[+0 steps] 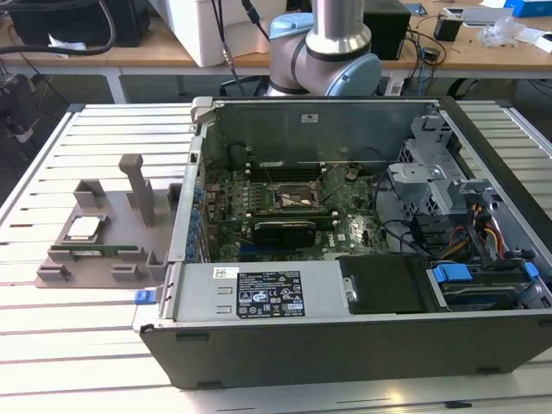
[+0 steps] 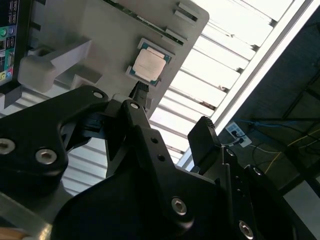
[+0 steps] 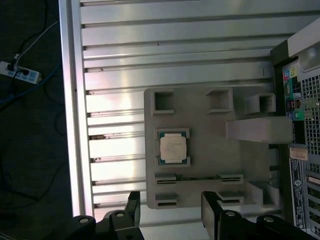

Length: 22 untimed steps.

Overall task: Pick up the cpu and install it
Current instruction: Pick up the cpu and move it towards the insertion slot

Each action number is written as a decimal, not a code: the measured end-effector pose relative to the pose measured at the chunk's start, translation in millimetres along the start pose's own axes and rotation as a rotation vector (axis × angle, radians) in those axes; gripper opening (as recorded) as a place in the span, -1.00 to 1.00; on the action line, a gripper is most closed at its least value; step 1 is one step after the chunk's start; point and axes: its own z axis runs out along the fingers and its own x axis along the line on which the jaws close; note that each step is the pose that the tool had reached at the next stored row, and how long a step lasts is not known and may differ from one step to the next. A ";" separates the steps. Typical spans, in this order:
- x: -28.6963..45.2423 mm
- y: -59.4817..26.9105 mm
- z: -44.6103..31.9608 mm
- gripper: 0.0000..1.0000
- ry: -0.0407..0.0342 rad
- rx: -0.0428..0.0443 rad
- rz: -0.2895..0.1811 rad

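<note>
Gripper [image 3: 172, 202] spread wide, empty, hovering apart from cpu [image 3: 173, 148] seated in grey tray [image 3: 212, 155]

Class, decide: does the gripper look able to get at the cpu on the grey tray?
Probably yes: the cpu lies uncovered on the grey tray, and the open gripper hangs apart from it with nothing between.

A metal table [image 1: 86, 345] of long pale slats carries everything. The open computer case [image 1: 345, 349] lies directly on it. Just beside the case, on the exterior view's left, a grey fixture tray [image 1: 95, 253] rests flat on the slats, with the cpu [image 1: 84, 228] sitting in its square recess.
</note>
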 end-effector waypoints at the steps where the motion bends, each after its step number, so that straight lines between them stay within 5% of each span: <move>1: 0.0 0.0 0.7 0.20 -0.0001 0.0000 0.000; 22: 0.3 -0.3 11.4 0.20 0.0000 0.0000 0.000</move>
